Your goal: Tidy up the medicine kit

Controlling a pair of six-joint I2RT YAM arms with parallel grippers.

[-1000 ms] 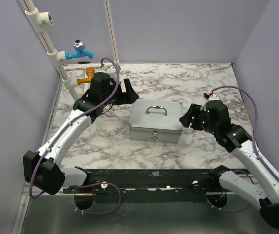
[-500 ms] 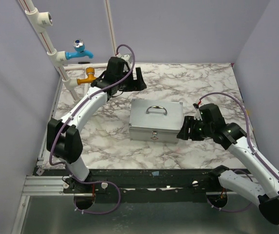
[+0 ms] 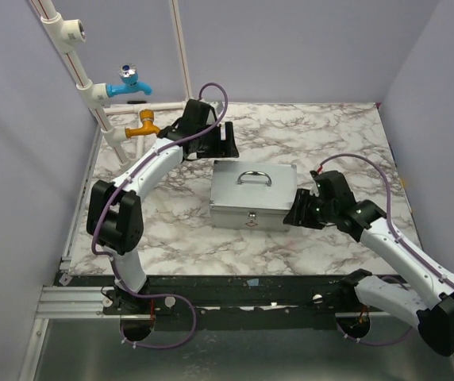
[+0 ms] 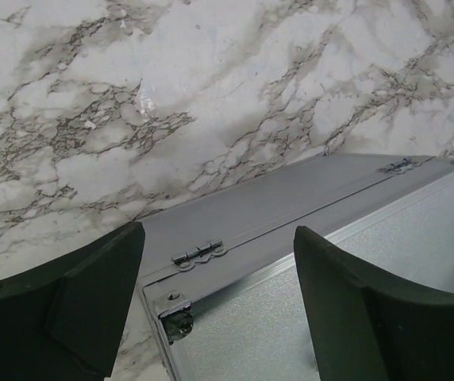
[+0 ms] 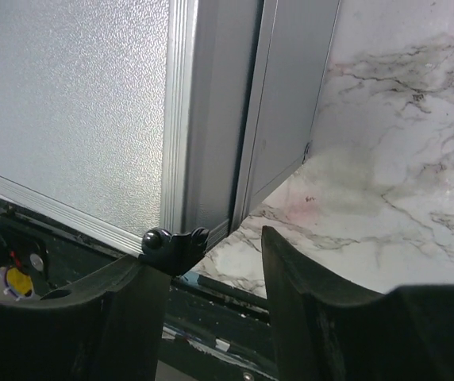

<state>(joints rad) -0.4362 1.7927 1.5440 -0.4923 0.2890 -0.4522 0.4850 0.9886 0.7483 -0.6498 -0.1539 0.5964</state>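
1. Your left gripper [image 4: 219, 238] stood open and empty above the kit's [image 3: 255, 194] rear corner, by a hinge [image 4: 198, 252].
2. Your right gripper [image 5: 211, 262] was spread too, straddling the kit's near right corner. Whether it touched was unclear.
3. The kit sat shut in the middle of the table [image 3: 330, 143], with its latch [image 3: 252, 222] facing your bases.
4. It looked like rigid metal, probably weighty, with smooth walls likely to slip. The top handle [image 3: 254, 178] or the latch seemed the surest holds.

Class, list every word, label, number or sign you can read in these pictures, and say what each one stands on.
No text can be read in any view.
Medicine kit, front face: one small diamond-shaped sign, too small to read.
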